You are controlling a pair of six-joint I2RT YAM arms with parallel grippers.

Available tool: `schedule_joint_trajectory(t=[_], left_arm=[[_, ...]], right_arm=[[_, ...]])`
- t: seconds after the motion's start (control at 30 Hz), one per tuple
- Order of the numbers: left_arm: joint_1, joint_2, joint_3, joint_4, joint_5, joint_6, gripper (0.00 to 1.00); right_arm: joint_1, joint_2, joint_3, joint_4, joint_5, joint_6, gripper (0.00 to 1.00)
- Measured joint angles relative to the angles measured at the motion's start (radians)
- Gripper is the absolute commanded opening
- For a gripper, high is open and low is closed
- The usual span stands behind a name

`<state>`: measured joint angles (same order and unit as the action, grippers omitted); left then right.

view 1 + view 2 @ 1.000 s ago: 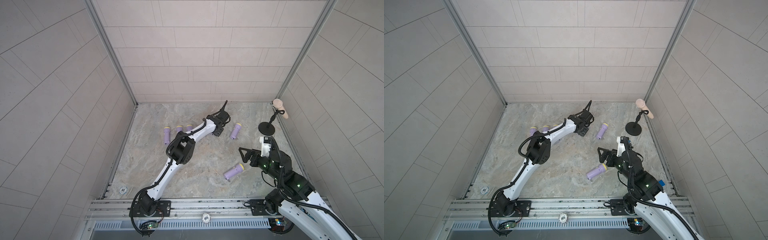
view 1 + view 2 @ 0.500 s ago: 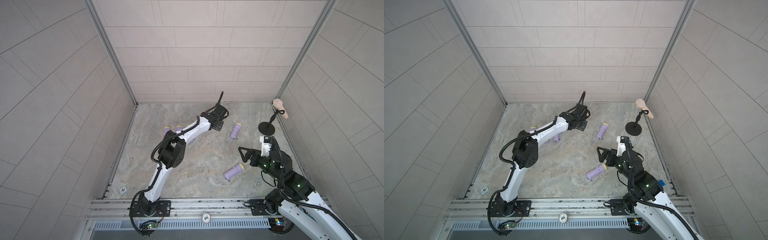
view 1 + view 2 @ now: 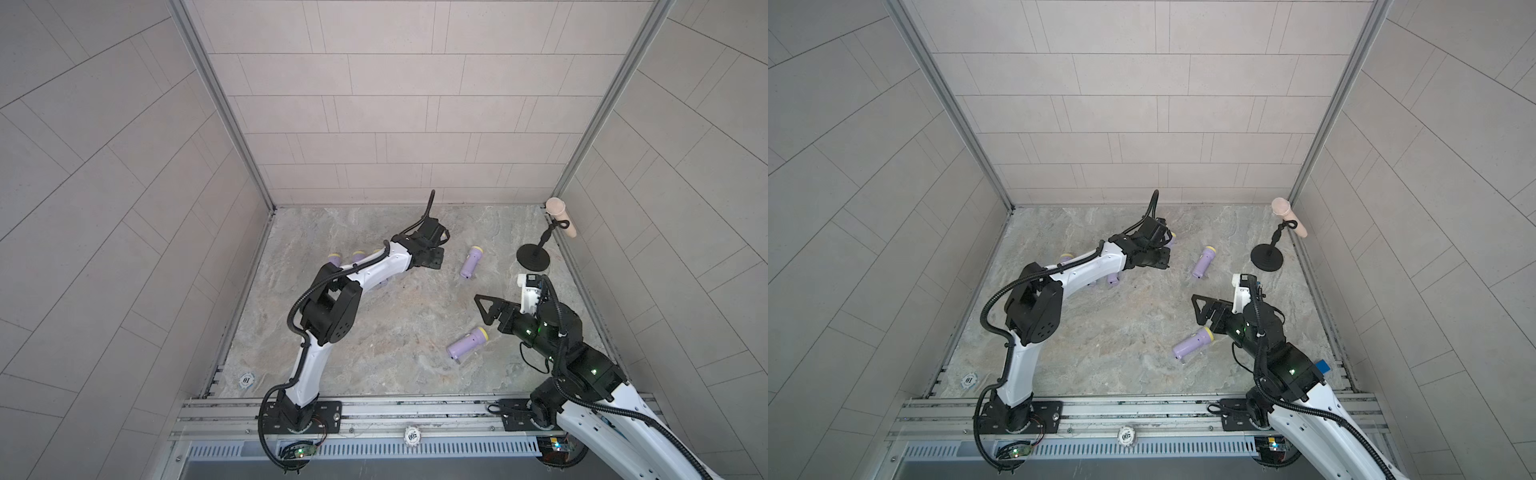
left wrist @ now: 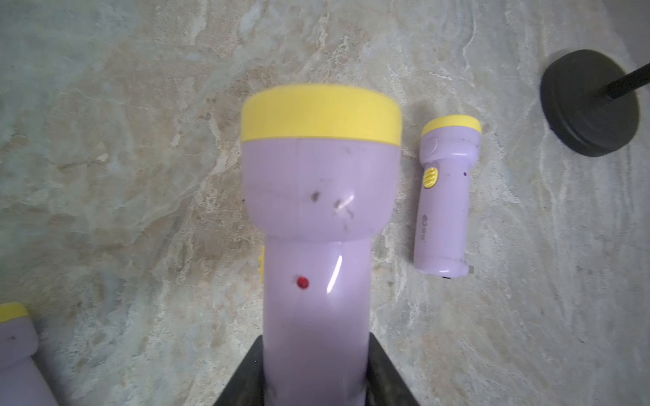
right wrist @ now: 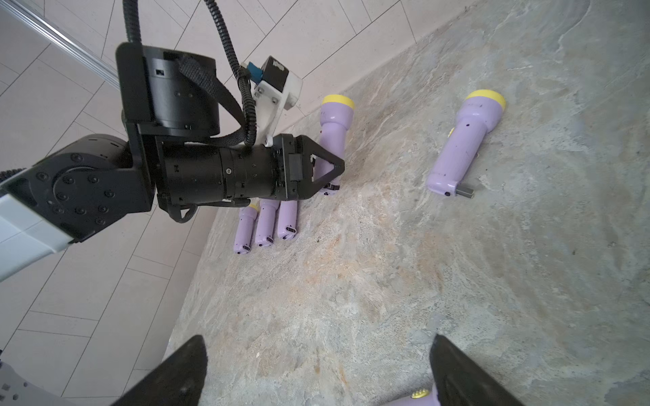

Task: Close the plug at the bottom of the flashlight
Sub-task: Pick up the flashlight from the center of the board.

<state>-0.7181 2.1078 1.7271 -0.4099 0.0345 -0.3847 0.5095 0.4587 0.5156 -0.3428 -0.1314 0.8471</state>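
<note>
My left gripper [image 4: 316,355] is shut on the lower body of a lilac flashlight [image 4: 318,218] with a yellow head. In both top views this gripper [image 3: 432,254] [image 3: 1156,257] hangs over the back middle of the floor, and only the yellow head [image 3: 446,237] peeks out. From the right wrist view the held flashlight [image 5: 334,123] slants above the floor; its bottom end is partly hidden by the gripper's fingers. My right gripper [image 3: 484,308] [image 5: 316,355] stands open and empty at the front right.
A second flashlight [image 3: 471,262] [image 5: 464,140] lies right of the left gripper, a grey stub [image 5: 464,191] sticking out of its bottom. Another [image 3: 466,343] lies below the right gripper. Three more [image 5: 267,221] lie in a row by the left wall. A microphone stand [image 3: 533,257] occupies the back right corner.
The left arm's elbow has swung to the left, hiding more of the row of flashlights; its gripper kept the flashlight and shifted slightly left. The right arm has not moved.
</note>
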Motion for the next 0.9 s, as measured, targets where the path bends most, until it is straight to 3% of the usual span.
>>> schedule_joint_trajectory(t=[0.47, 0.9], left_arm=[[0.008, -0.220, -0.269, 0.357, 0.195, -0.291, 0.00], [0.026, -0.233, -0.460, 0.818, 0.344, -0.706, 0.00]], right_arm=[[0.000, 0.027, 0.000, 0.116, -0.042, 0.103, 1.00], [0.000, 0.089, -0.117, 0.432, -0.075, 0.315, 1.00]])
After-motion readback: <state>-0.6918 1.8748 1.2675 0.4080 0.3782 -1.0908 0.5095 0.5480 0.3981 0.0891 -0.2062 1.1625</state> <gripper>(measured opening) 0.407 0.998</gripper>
